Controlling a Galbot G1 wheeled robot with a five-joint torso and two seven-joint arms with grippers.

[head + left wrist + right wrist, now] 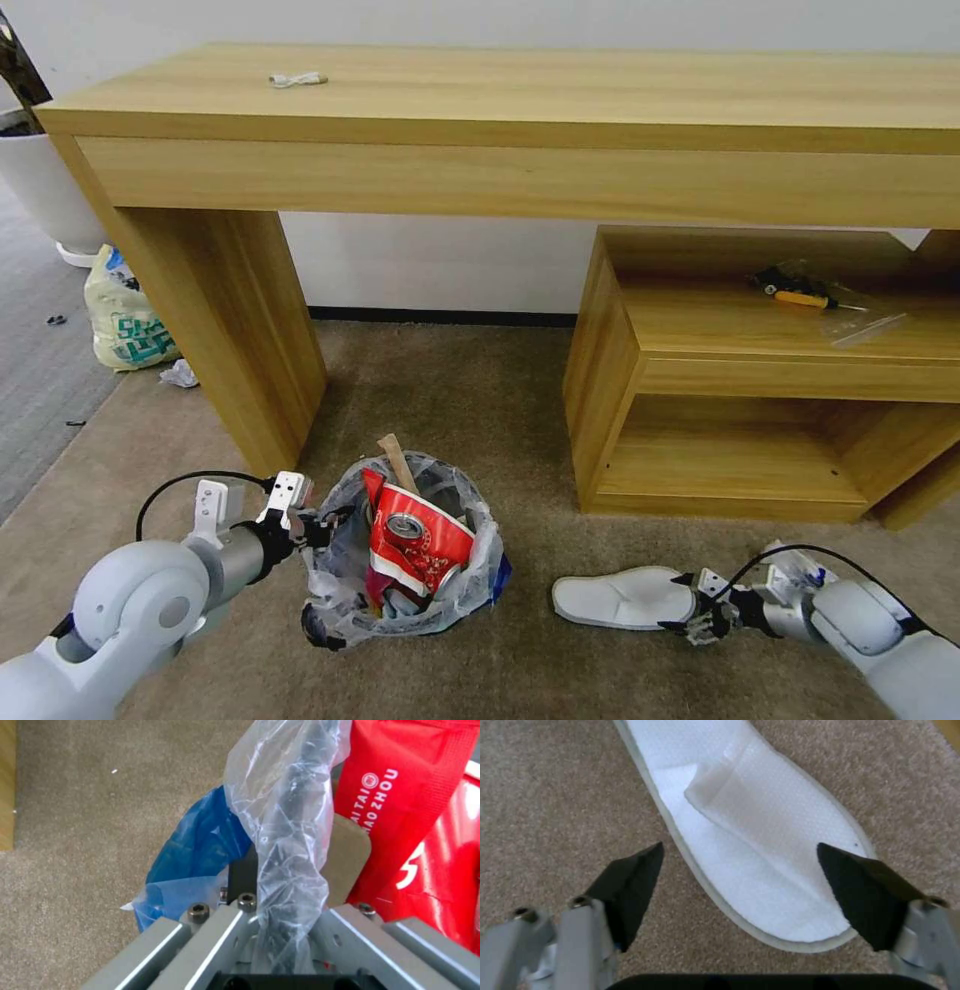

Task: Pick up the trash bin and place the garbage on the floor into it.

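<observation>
- Your left gripper is clamping the left rim of the trash bin, which is sitting on the floor near the bench.
- The bin is holding a red wrapper and brown cardboard.
- Your right gripper is hovering with jaws spread over one end of a white slippers piece, lying right of the bin.

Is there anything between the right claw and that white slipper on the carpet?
Nothing visible. The right claw is open with the white slipper between its fingers, toe end nearest, flat on bare carpet.
</observation>
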